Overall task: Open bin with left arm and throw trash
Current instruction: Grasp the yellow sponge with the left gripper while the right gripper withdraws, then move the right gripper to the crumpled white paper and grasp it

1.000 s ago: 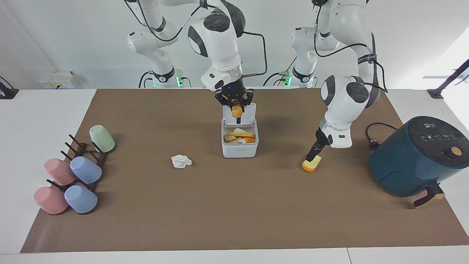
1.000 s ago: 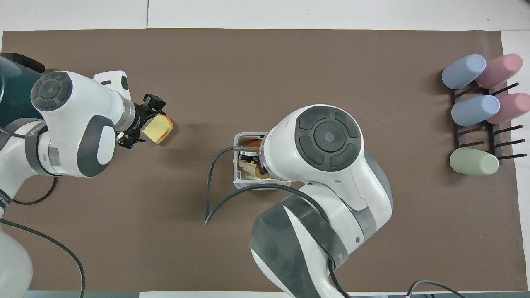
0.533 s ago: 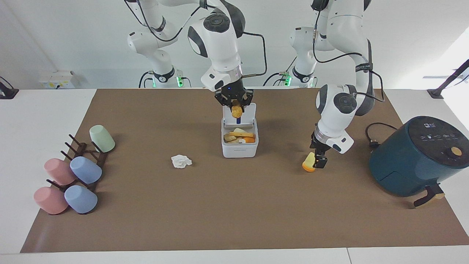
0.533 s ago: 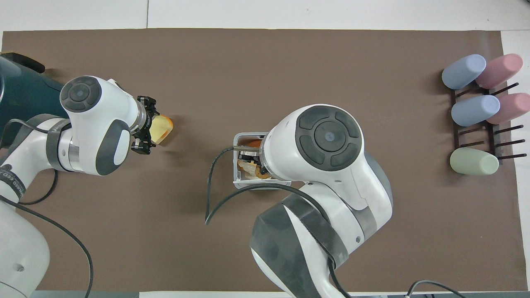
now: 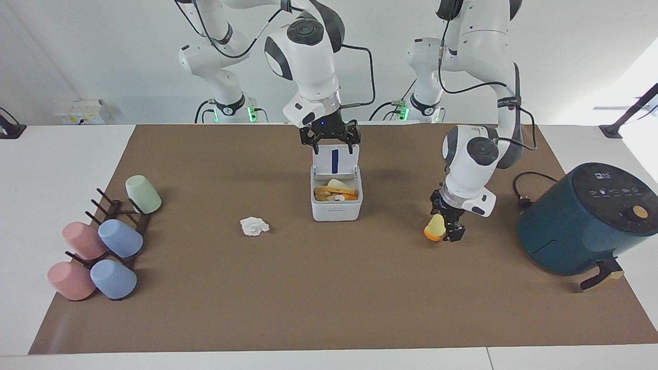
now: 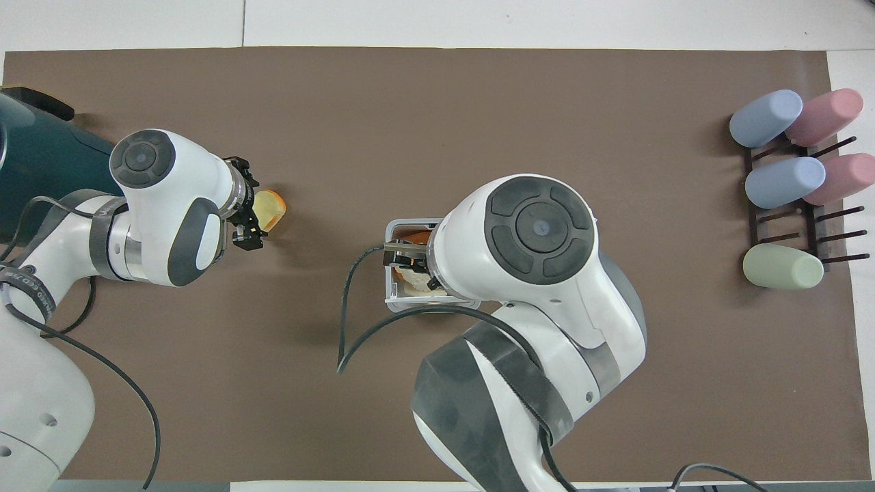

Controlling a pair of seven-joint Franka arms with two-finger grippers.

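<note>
The white bin (image 5: pixel 336 209) stands mid-table with its lid (image 5: pixel 335 160) upright, blue strip showing. Several bread-like and orange scraps (image 5: pixel 335 192) lie inside it. My right gripper (image 5: pixel 333 149) hangs open and empty over the bin, just in front of the lid. In the overhead view the right arm covers most of the bin (image 6: pixel 391 273). The crumpled white paper wad (image 5: pixel 254 226) lies on the mat toward the right arm's end. My left gripper (image 5: pixel 446 227) is low at the mat, open at the pale yellow wedge (image 5: pixel 435 227) (image 6: pixel 268 208), which is tipped up on its orange edge.
A dark teal air fryer (image 5: pixel 581 218) (image 6: pixel 34 164) with its cable stands at the left arm's end, close to the left arm. A rack of pastel cups (image 5: pixel 105 241) (image 6: pixel 786 191) sits at the right arm's end.
The right gripper opened and the golden-brown lump it held dropped into the bin. The left wrist turned.
</note>
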